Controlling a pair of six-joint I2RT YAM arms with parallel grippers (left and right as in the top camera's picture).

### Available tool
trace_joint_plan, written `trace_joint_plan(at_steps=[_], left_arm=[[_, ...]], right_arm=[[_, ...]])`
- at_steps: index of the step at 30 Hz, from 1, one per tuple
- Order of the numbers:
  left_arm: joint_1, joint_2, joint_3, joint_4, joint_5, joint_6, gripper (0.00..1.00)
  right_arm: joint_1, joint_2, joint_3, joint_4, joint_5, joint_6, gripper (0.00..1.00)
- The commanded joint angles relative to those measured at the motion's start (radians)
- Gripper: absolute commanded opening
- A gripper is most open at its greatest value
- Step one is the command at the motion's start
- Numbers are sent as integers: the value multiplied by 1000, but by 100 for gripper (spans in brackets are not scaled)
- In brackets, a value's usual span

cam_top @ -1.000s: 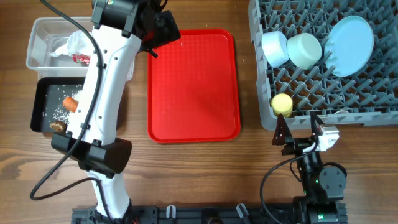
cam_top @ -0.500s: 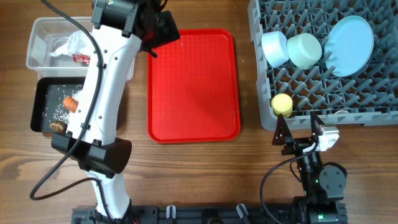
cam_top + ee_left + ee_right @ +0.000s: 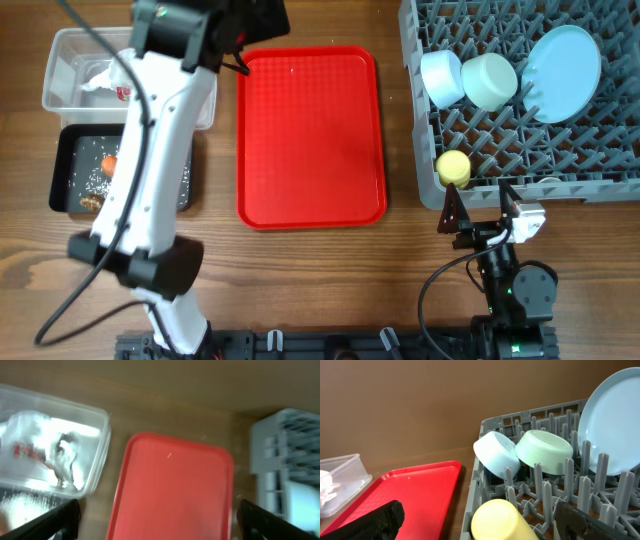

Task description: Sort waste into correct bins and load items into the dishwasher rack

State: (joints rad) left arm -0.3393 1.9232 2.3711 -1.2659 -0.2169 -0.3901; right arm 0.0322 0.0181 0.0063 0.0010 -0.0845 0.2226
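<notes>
Overhead, the left pincer [image 3: 252,18] hangs at the far edge of the table [image 3: 300,280], its jaws spread wide with nothing between them. In the left wrist view only its two dark fingertips [image 3: 50,522] show at the bottom corners. The flat red tray [image 3: 310,140] lies below and ahead of this pincer, bare. The clear tub [image 3: 60,50] sits off to its left, holding the crumpled white tissue [image 3: 100,75] and the small red wrapper [image 3: 124,93]. Nearer the robot than the tub, beneath the left arm, the black tray [image 3: 62,170] holds the orange carrot [image 3: 109,163], a scatter of white rice [image 3: 90,180] and the brown lump [image 3: 92,203]. The right pincer [image 3: 480,210] sits low by the near edge of the table, also fully open and holding nothing. Directly ahead of it stands the grey dishwasher rack [image 3: 520,150], whose near wall is just beyond the fingertips. The yellow cup [image 3: 453,167] lies among the pegs at the rack's near left corner, just ahead of this pincer's left finger; the views do not settle whether they touch. Farther ahead the pale blue bowl [image 3: 440,77] and the mint bowl [image 3: 488,80] lean side by side, touching, and the large pale blue plate [image 3: 562,72] stands tilted to their right, ahead and to the right of the pincer.
</notes>
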Motion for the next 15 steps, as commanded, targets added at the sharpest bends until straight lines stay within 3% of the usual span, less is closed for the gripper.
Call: trace_joint_plan(at_steps=[1, 6, 15], left_arm=[[-1, -130, -88, 97, 53, 146, 100], [18, -280, -352, 312, 94, 177, 100], [152, -690, -1115, 819, 271, 177, 100]], right_arm=[[4, -4, -1, 2, 16, -10, 100], [4, -4, -1, 2, 16, -10, 100], [4, -4, -1, 2, 16, -10, 100]])
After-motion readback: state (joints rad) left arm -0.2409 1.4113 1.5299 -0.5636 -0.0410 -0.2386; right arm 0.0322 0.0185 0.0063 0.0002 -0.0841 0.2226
